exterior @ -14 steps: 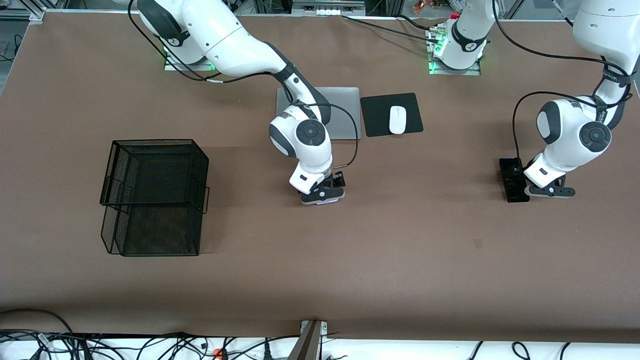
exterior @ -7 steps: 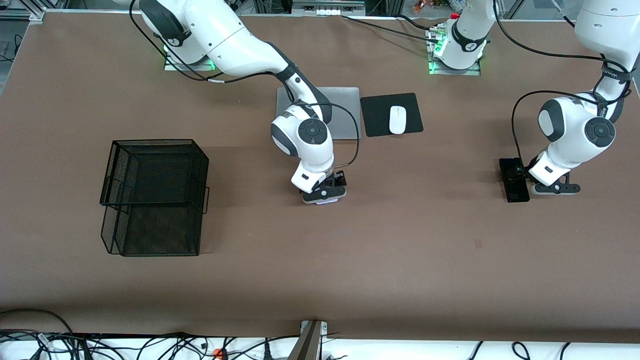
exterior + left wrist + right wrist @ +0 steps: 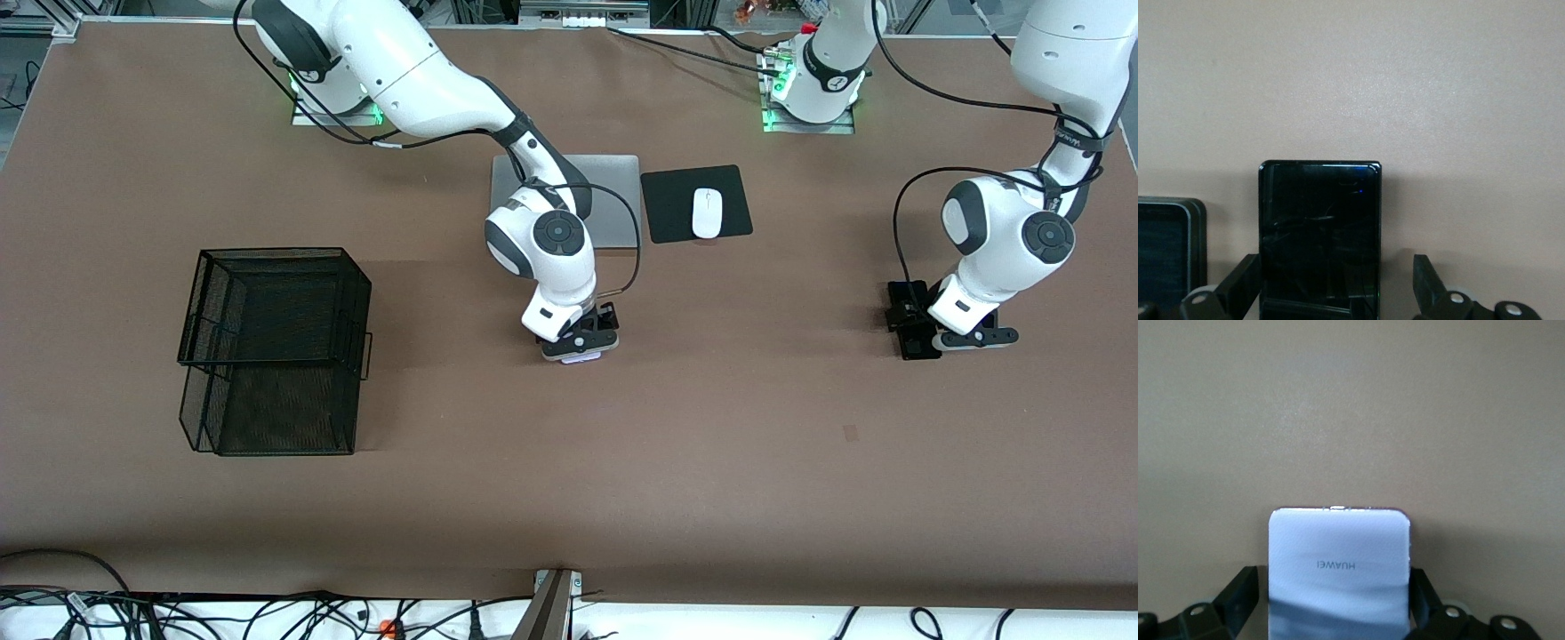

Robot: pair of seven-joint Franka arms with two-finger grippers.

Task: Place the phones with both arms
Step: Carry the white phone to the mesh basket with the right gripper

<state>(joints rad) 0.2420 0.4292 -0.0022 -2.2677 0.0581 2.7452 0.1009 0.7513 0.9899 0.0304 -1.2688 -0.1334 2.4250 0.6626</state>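
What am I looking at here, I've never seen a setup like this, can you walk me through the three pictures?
These are two white robot arms at a brown table. The wide picture comes from a high camera facing them. The other two come from small cameras on each arm's wrist, looking down past its fingers.

The right gripper is low over a white-lavender phone, fingers open on either side. The left gripper is low over a long black phone, fingers also open, with a second black phone beside it. Nothing is held yet.

Also on the table: a black wire-mesh basket toward the right arm's end, plus a silver laptop and a white mouse on a black pad near the bases.
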